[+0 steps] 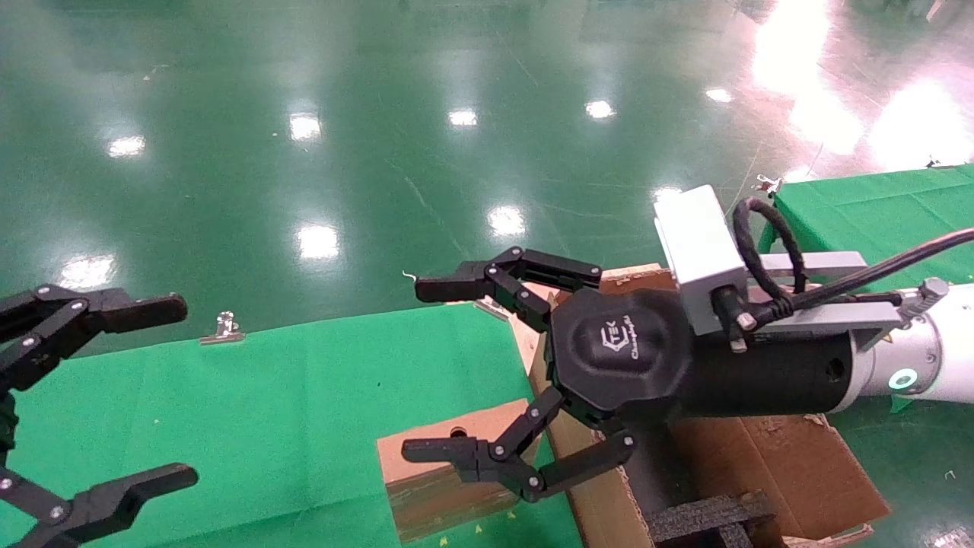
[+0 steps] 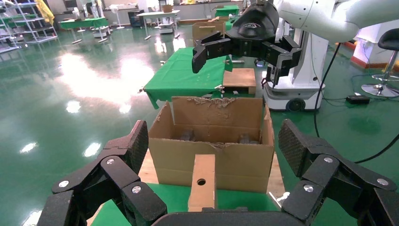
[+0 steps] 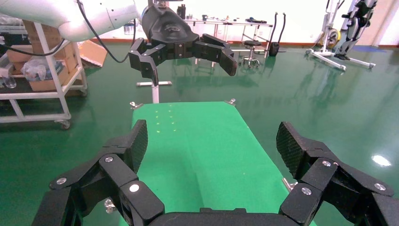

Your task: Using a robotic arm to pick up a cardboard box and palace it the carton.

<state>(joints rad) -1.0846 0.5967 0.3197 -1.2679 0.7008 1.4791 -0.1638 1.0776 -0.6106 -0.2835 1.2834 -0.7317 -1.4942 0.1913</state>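
Bench [image 1: 251, 403]: one, under a green cloth, with the cardboard box on it; the carton stands at its right-hand edge.
Carton [image 1: 791, 464]: one large brown carton, open on top, flaps torn and ragged — black foam inserts [image 1: 708, 517] sit inside; the left wrist view shows nothing else in it that can be made out.
Right arm [image 1: 924, 358]: white, with a glowing teal ring and a grey camera block [image 1: 696, 247] on top, reaching in from the right above the carton.
Right tool [image 1: 430, 369]: spread wide and holding nothing — its upper finger is over the bench's far edge, its lower finger in front of the cardboard box's top.
Left tool [image 1: 163, 392]: at the far left over the bench, also spread wide and empty.
Cardboard box [image 1: 449, 472]: one, small and closed, a round hole in its top face, lying on the green cloth just beside the carton's left wall.
Clips [image 1: 223, 329]: at least two small metal ones on the cloth's far edge.
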